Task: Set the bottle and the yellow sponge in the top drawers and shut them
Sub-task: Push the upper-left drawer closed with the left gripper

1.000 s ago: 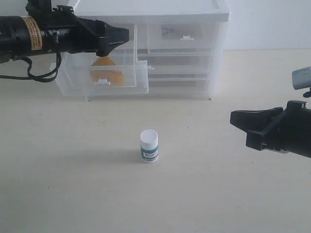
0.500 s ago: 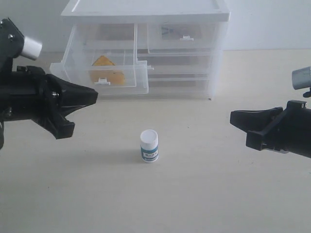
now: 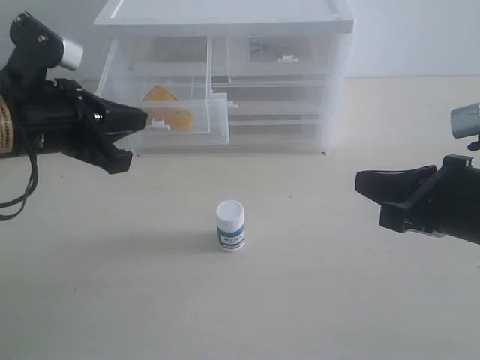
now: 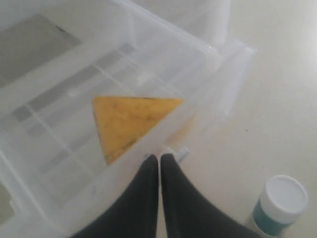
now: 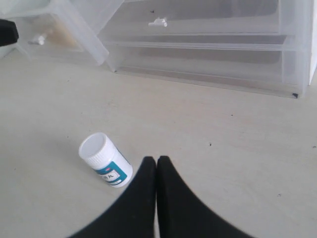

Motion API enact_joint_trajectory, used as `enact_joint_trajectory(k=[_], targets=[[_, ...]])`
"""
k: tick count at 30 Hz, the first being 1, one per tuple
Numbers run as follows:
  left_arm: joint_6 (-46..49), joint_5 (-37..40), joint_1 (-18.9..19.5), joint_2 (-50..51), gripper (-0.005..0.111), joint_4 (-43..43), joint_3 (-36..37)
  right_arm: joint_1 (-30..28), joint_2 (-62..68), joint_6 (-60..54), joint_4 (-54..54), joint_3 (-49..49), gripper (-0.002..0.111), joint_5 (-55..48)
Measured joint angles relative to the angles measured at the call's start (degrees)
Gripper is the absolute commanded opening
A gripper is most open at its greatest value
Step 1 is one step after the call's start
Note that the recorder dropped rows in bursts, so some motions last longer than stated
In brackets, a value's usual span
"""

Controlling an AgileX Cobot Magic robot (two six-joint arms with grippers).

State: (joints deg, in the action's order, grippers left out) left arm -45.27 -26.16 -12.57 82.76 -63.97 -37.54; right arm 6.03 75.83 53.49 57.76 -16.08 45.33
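1. We see the left gripper clenched, its black fingers pressed together with nothing between them.
2. Its tip sits at the front wall of the left top drawer, just beside the small white tab. We cannot tell whether it touches the tab.
3. That drawer stands pulled out from the cabinet.
4. The sponge lies flat inside this open drawer, a yellow-orange wedge seen through the clear plastic.
5. The right top drawer sits flush in the cabinet, shut.
6. The bottle stands upright on the table, out in front of the cabinet and well apart from it, roughly between the two arms.
7. We see the right gripper clenched too and holding nothing.
8. It hangs above the table to the right of the bottle, well apart from it, with its tip pointing toward the bottle's side.
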Motion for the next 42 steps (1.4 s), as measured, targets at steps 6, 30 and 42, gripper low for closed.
enact_joint_trajectory(k=[6,30,42], targets=[[0.21,2.67,0.00,0.15,0.004,0.51,-3.74,0.00,0.00,0.00,0.00,0.00,0.000,0.00],[-7.05,-9.14,-0.03,-3.78,0.004,-6.09,-5.47,0.00,0.00,0.00,0.00,0.00,0.000,0.10],[-5.55,-3.82,-0.03,3.46,0.004,-2.16,-2.28,0.00,0.00,-0.12,-0.23,0.00,0.000,2.28]])
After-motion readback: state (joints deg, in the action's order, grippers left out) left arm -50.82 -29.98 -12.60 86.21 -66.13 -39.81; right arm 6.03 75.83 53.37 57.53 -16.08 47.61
